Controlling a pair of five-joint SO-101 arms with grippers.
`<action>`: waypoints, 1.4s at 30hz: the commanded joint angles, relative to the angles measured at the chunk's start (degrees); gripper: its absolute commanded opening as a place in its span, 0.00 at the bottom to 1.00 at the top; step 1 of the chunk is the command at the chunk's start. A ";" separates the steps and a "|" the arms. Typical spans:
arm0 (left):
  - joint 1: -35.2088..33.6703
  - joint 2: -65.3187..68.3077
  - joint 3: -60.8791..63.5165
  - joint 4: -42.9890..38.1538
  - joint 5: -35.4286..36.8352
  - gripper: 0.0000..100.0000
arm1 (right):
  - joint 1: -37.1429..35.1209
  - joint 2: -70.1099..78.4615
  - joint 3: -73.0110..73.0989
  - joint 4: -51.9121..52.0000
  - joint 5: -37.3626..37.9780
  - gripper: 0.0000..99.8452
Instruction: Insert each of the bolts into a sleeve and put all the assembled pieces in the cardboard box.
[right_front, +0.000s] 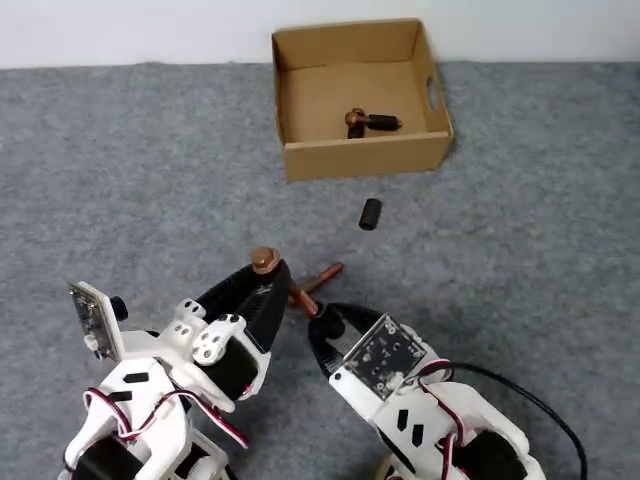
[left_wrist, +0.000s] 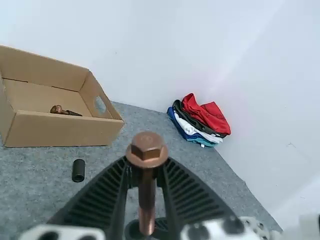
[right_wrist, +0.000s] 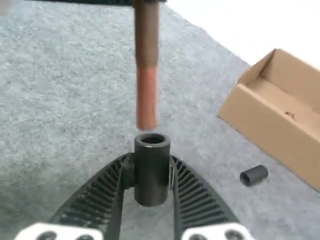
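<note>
My left gripper (right_front: 266, 276) is shut on a copper bolt (left_wrist: 146, 186), hex head (right_front: 264, 260) up. My right gripper (right_wrist: 151, 160) is shut on an upright black sleeve (right_wrist: 151, 169), beside the left one (right_front: 322, 320). The bolt's tip (right_wrist: 147, 107) hangs just above the sleeve's open bore, slightly off to one side. A second bolt (right_front: 326, 274) lies on the carpet just beyond both grippers. A loose sleeve (right_front: 370, 213) lies between them and the cardboard box (right_front: 365, 158). Two assembled pieces rest inside the box.
Grey carpet covers the table up to a white wall behind the box. A pile of folded clothes (left_wrist: 198, 120) sits by the wall in the left wrist view. The box has a hand-hole (right_front: 434, 92) in its right side.
</note>
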 joint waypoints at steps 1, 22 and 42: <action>0.53 -0.09 0.04 -1.93 0.35 0.01 | -0.66 -0.40 -0.62 -1.71 1.58 0.01; 7.91 -0.44 8.13 0.97 -5.71 0.01 | -0.40 -0.04 -0.53 -5.76 1.67 0.01; 7.65 0.00 5.14 17.41 -16.35 0.27 | -0.31 -0.57 0.53 -5.58 1.67 0.01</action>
